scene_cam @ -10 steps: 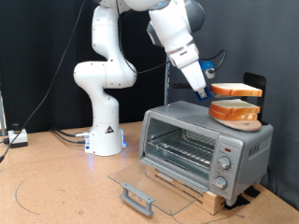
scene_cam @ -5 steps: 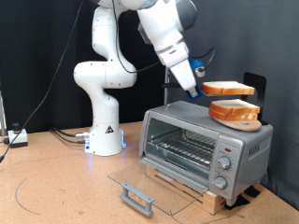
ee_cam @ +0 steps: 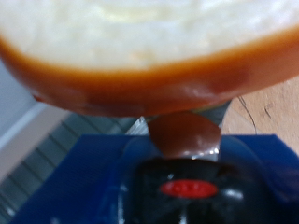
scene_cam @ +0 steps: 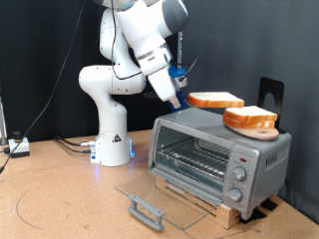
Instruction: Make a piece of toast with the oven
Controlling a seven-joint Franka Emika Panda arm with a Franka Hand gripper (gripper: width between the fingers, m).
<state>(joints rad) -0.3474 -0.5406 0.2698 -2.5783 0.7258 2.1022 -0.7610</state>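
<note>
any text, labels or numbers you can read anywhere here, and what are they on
None can be read.
A red oval label sits on the dark handle of the spatula in the gripper below the piece of toast: its lettering is blurred.
The knobs on the oven have markings too small to read.

piece of toast (ee_cam: pixel 149 47) blurred and cropped in wrist view, oven (scene_cam: pixel 219 154) knob labels unreadable

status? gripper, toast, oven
Gripper shut on spatula with piece of toast on it, held in air above oven. Oven door open, rack bare. Wooden dish on oven top.
</note>
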